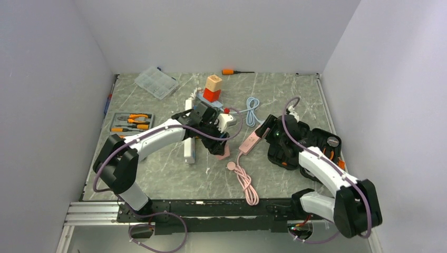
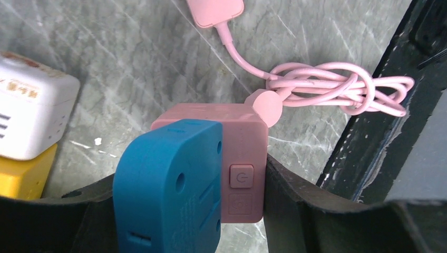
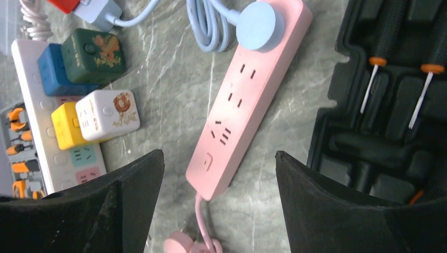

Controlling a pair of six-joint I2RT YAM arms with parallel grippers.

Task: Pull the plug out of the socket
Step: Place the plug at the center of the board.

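We see the left tool [image 2: 190,200] clenched on a pink socket cube [image 2: 240,158], one finger on the cube's side and the other against the cube's own blue socket part. The blue part belongs to the cube and is not a plug. The cube is held over the tabletop [image 2: 132,63], near its middle and just beside the white power strip [image 3: 50,168] with its row of coloured cubes.

The right tool [image 3: 219,158] is released and grasps nothing. Its fingers are spread wide above the near end of the pink power strip [image 3: 237,116]. A light blue plug [image 3: 255,23] is still pushed into the far end of that strip.

A round pink plug [image 2: 266,105] on a knotted pink cord [image 2: 337,87] lies close to the cube's corner. In the wrist view it seems to touch the cube, while from above it appears to rest on the tabletop, joined to the pink power strip's cord.

We judge that the task is only set up, not done. If the light blue plug is meant, that pull has not begun.
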